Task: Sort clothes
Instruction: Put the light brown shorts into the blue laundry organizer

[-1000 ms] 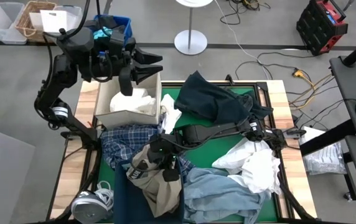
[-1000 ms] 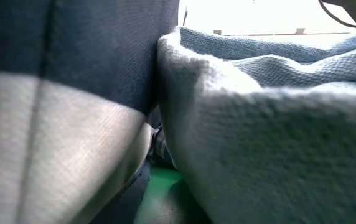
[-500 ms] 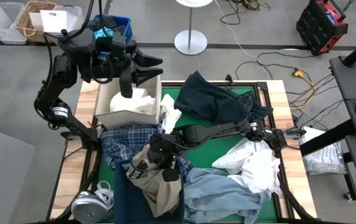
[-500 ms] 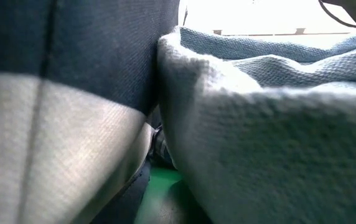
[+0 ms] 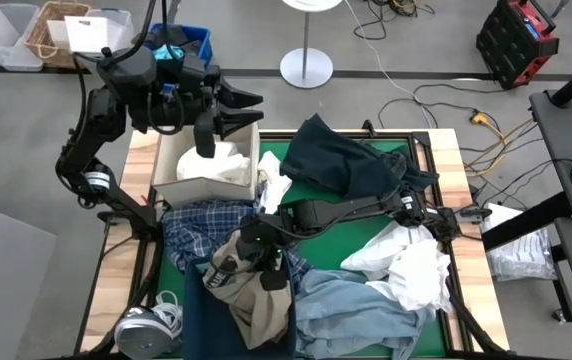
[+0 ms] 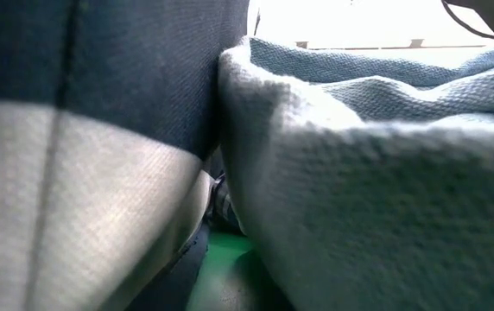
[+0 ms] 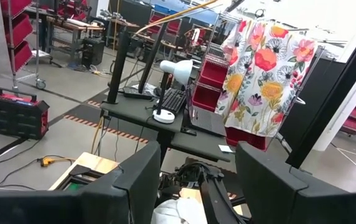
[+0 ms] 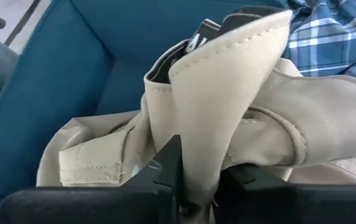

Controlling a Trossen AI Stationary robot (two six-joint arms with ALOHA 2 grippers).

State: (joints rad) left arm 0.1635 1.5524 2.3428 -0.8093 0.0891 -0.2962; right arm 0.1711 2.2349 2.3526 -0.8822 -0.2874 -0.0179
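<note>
The right arm reaches low across the table from the right side, its right gripper (image 5: 251, 245) down in the middle of the pile, fingers pinched on a fold of the tan trousers (image 8: 240, 93). From its wrist the beige cloth bunches up in a peak between the two dark fingers, stitching plain along the seams, with blue fabric behind it.

The left arm is raised at the far left, elbow bent, and the left gripper (image 5: 238, 108) hangs over the far edge of a cardboard box (image 5: 171, 165), its fingers spread apart and holding nothing. A white shirt (image 5: 221, 162) lies crumpled inside that box.

On the green table (image 5: 381, 235) the rest is a loose heap: the plaid shirt (image 5: 201, 220) just left of the right gripper, the dark navy piece (image 5: 341, 155) at the far side, more white shirts (image 5: 411, 265) on the right, and light blue denim (image 5: 351, 310) at the near edge, which fills the right part of the low camera (image 6: 385, 173).

I can read no labels or writing on any of the clothes.
</note>
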